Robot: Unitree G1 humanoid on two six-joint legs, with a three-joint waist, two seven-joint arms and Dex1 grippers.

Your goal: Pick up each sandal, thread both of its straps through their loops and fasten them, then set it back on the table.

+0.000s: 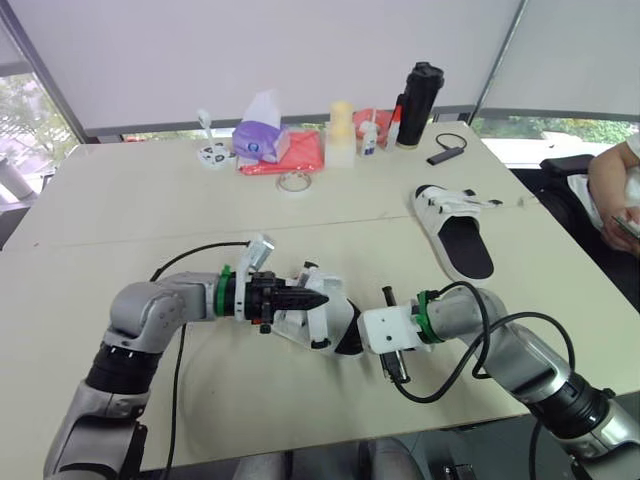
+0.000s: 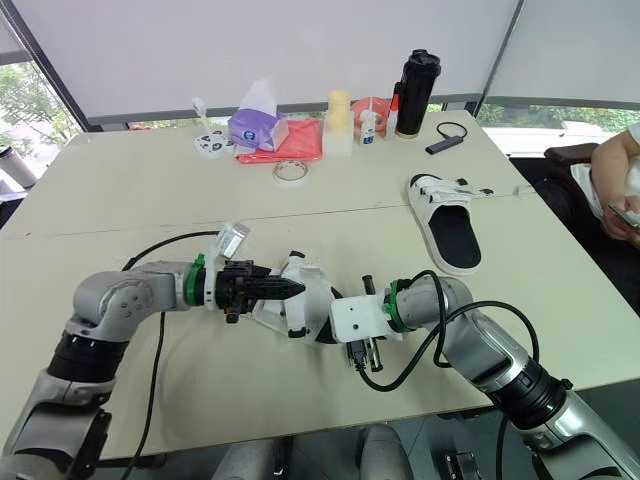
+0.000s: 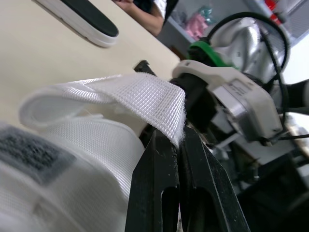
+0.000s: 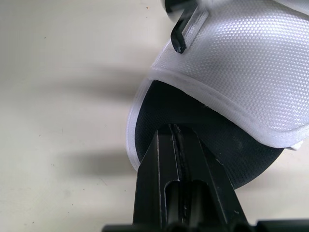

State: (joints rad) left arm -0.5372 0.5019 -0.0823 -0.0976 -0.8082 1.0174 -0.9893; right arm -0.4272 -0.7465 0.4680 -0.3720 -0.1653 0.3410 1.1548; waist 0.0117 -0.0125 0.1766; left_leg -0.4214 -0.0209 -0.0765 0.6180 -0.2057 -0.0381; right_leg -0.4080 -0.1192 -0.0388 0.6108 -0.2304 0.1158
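A white sandal point(image 1: 322, 318) with a black footbed is held just above the table's point(image 1: 120, 220) near middle, between both grippers. My left gripper point(image 1: 320, 298) reaches in from the left and is shut on the free end of a white mesh strap point(image 3: 140, 94), pinched at its edge. My right gripper point(image 4: 176, 129) comes from the right and is shut on the rim of the black sole point(image 4: 217, 145), under the white upper point(image 4: 241, 63). A second white sandal point(image 1: 460, 230) lies flat on the table at the right, straps loose.
Along the far edge stand a purple tissue pack point(image 1: 262, 135), a red cloth point(image 1: 300, 155), a tape ring point(image 1: 293, 181), small bottles point(image 1: 368, 135) and a black flask point(image 1: 419, 104). A black device point(image 1: 446, 153) lies near them. A person's arm point(image 1: 610, 190) rests at the right edge.
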